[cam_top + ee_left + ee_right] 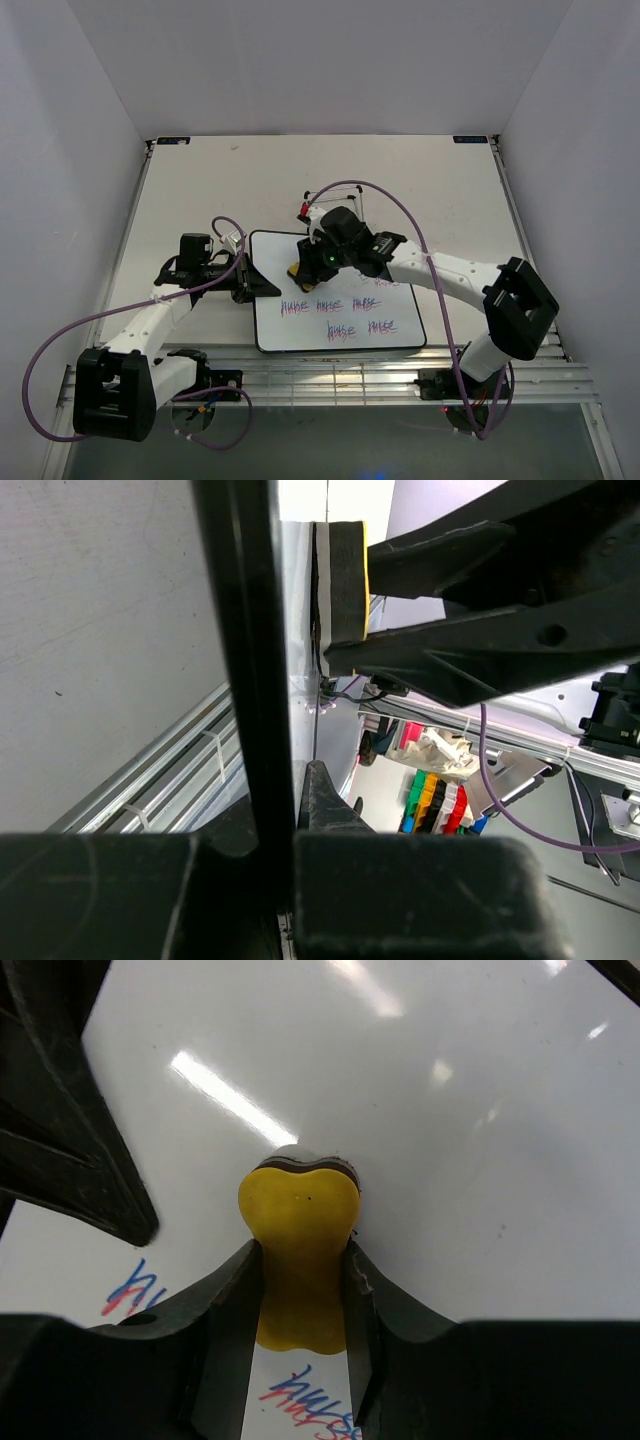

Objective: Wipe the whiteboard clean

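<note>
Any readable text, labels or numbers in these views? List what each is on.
Nothing reads clearly as text.
Red-blue scribbles on the whiteboard: what looks like one handwritten word repeated, hard to make out.
Dark stickers at the far corners of the table: too small to read.
The yellow eraser: no print visible.

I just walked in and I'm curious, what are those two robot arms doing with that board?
They are wiping a whiteboard clean. The left gripper pinches the board's left edge, probably to steady it. The right gripper holds a small yellow eraser pressed against the board near its far end. That far part looks clean, but two rows of red and blue scribbles are left to wipe.
</note>
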Motion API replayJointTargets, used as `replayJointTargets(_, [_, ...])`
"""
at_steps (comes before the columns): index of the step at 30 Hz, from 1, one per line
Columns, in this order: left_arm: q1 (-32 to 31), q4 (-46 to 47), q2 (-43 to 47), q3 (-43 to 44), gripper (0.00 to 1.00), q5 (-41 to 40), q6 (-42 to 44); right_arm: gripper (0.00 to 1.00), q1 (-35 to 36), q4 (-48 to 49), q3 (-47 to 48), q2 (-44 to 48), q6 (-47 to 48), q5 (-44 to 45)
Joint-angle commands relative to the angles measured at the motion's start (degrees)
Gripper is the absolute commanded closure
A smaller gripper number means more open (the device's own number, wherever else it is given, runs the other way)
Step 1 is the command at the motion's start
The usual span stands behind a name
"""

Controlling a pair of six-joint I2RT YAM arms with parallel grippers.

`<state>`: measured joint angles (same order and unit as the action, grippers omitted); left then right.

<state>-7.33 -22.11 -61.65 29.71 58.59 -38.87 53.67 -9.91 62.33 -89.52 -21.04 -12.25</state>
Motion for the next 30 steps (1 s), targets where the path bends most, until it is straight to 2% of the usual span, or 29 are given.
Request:
replayJointTargets(1, [-0.84, 2.16, 1.7, 1.66, 1.0, -10.86, 5.65, 0.92, 1.35, -3.09, 2.01, -4.52, -0.85, -1.82])
replayJointTargets(4, [-0.75, 1.89, 2.32, 1.66, 1.0, -12.18, 5.3, 0.92, -1.19, -2.92, -0.61, -4.88, -1.37, -0.76])
replayJointTargets(8, [-0.75, 1.28, 2.23, 1.84, 1.0, -13.32, 5.12, 0.92, -6.02, -3.01, -8.6, -1.64, -2.52, 1.26])
replayJointTargets(16, [-0.84, 0.93, 3.2, 1.75, 1.0, -15.69, 4.68, 0.92, -23.24, -2.83, -30.91, 12.69, -0.33, -0.75])
replayJointTargets(17, [-0.84, 0.93, 3.29, 1.84, 1.0, -15.7, 4.68, 0.92, -27.09, -2.83, -32.43, 14.35, 0.81, -1.54])
replayJointTargets(20, [-0.84, 1.01, 3.29, 1.75, 1.0, -15.52, 4.77, 0.92, -30.81, -3.36, -34.81, 14.9, 2.58, -1.9])
replayJointTargets(25, [-0.84, 1.1, 2.85, 1.93, 1.0, -14.82, 5.12, 0.92, -28.89, -1.61, -32.89, 14.8, 2.06, -6.55])
replayJointTargets(30, [-0.84, 1.1, 2.76, 1.93, 1.0, -14.73, 5.21, 0.92, -19.32, -0.46, -26.48, 17.09, -0.23, -8.06])
